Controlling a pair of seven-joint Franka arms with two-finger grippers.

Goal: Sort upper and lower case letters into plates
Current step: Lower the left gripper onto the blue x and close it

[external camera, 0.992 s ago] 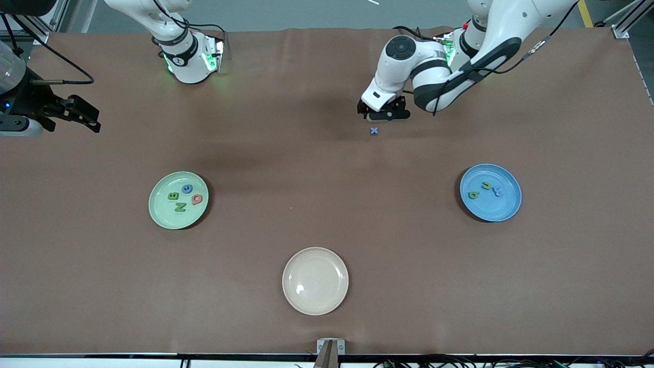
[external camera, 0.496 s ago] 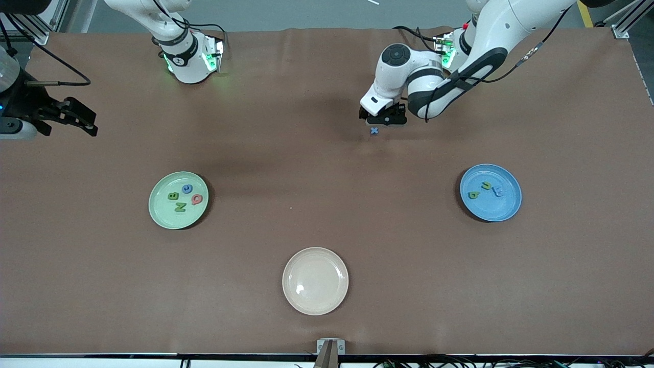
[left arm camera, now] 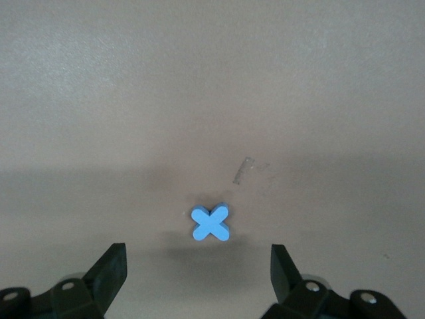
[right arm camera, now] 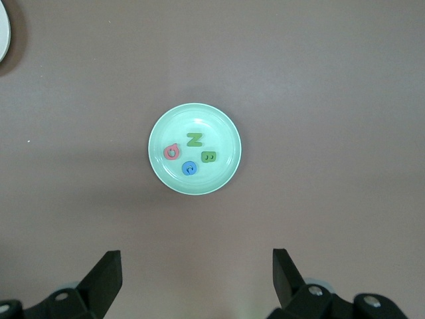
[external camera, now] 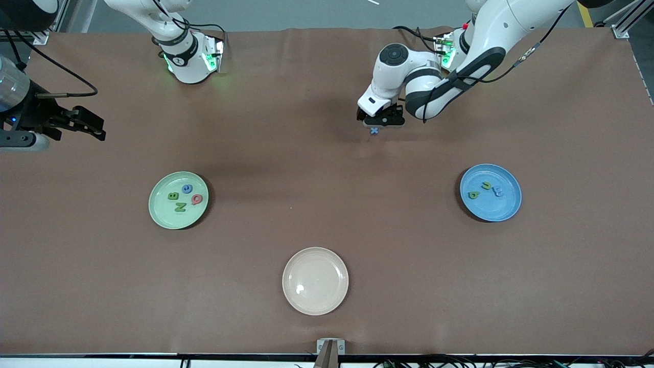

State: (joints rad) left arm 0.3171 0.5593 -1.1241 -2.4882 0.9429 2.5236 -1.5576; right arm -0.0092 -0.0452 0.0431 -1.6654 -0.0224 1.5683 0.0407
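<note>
The left claw (external camera: 377, 122) hangs open low over the small blue x letter (left arm camera: 211, 223), which may slip sideways on the counter (external camera: 327, 230) if one finger touches first, while the right claw (external camera: 82, 125) waits open.

Three plates: one green (external camera: 178, 200), one blue (external camera: 490, 192), one cream (external camera: 315, 280). Eight foam letters: four in the green plate, three in the blue plate, one blue x (external camera: 374, 131) loose on the table (external camera: 327, 214). Two grippers.
</note>
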